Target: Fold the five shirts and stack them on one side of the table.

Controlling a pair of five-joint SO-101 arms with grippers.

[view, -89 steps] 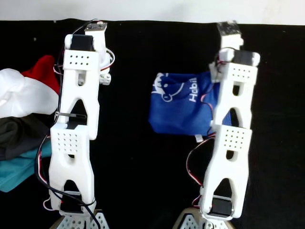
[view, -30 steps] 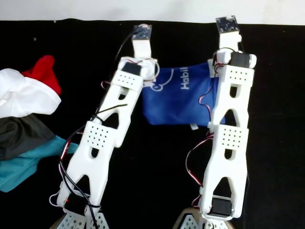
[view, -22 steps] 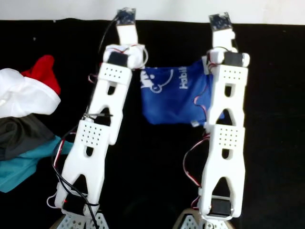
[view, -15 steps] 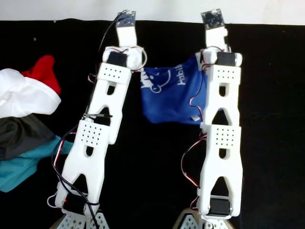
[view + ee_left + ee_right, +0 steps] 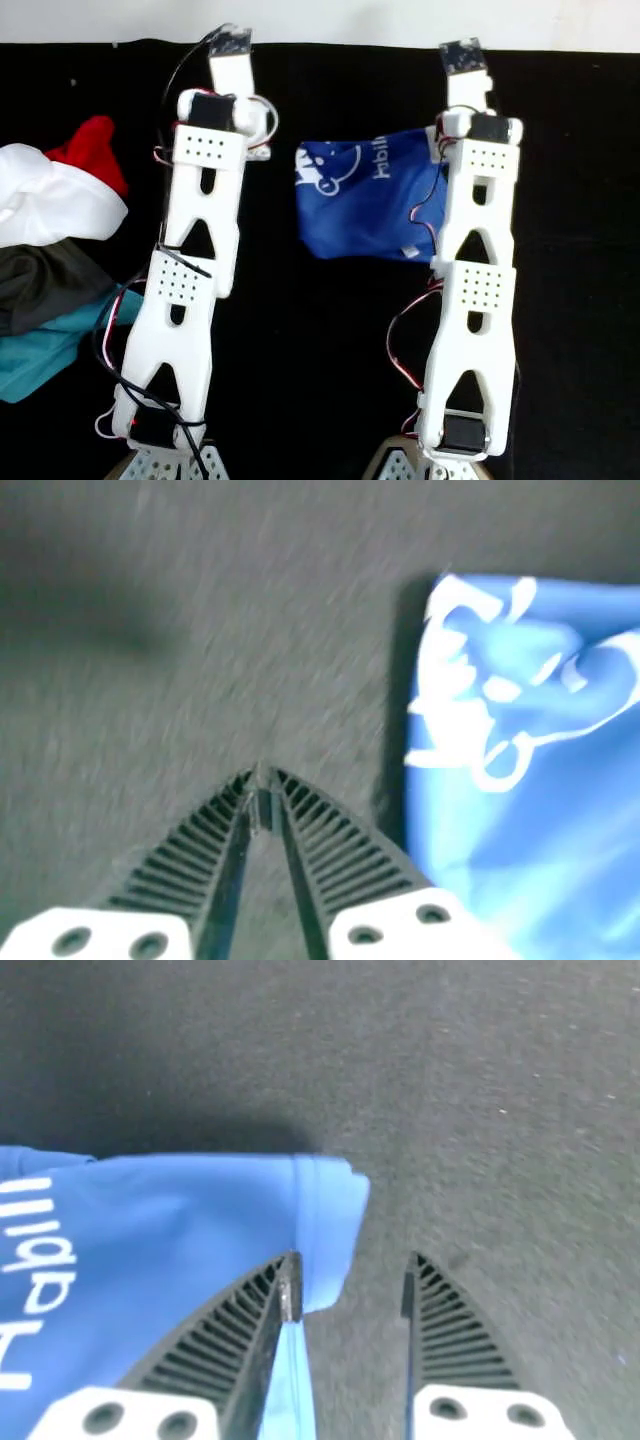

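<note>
I am holding my left tool (image 5: 262,785) closed on nothing, its tips pressed together over bare black desk (image 5: 300,380). The blue shirt (image 5: 365,205) is lying at three o'clock from it, just apart, with a dark strip of desk showing between them.

My right tool (image 5: 345,1285) is standing open at the shirt's other side. One finger (image 5: 250,1330) is hanging over the shirt's hemmed corner and the other finger (image 5: 450,1340) over the desk beside it. I cannot tell whether the first is touching the cloth.

The blue shirt is sitting a little past the desk's middle toward twelve o'clock, between my two arms, and my right arm (image 5: 475,290) is covering its three o'clock edge. It is folded into a rough rectangle, somewhat rumpled, with its six o'clock edge sagging unevenly. White print (image 5: 330,172) is running along its twelve o'clock side, and a small white tag (image 5: 408,253) is poking out at the six o'clock edge. From my right wrist the hem is showing a stitched seam and a rounded corner.

At the desk's nine o'clock edge the other shirts are lying in a loose, unfolded pile (image 5: 50,260): the red shirt (image 5: 95,140) toward twelve o'clock, then the white shirt (image 5: 55,200), the grey shirt (image 5: 45,285) and the teal shirt (image 5: 40,355) toward six o'clock.
</note>
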